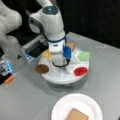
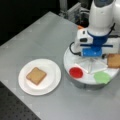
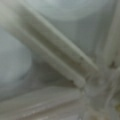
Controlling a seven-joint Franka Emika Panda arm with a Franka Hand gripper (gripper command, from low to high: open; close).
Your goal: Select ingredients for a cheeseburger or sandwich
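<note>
A white round divided tray (image 1: 62, 78) holds the ingredients: a brown patty (image 1: 42, 68), yellow cheese (image 1: 47, 54), a toast square (image 1: 71, 45), green lettuce (image 1: 83, 56) and a red tomato disc (image 1: 80, 71). In a front view the tomato (image 2: 76, 72), lettuce (image 2: 102, 77) and toast (image 2: 114, 60) show on the tray (image 2: 80, 83). My gripper (image 1: 60, 62) hangs low over the tray's centre, its fingers hidden under the hand. The wrist view shows only the tray's white divider ribs (image 3: 62, 60), very close. On the white paper plate (image 2: 51, 82) (image 1: 62, 105), the sandwich is a single toast square (image 2: 36, 75) (image 1: 77, 115).
A white-grey arm base (image 1: 10, 42) and a dark box (image 1: 36, 50) stand at a front view's left, with a small orange piece (image 1: 10, 79) beside them. The grey table ends at a black perforated floor (image 2: 15, 110) at a front view's bottom left.
</note>
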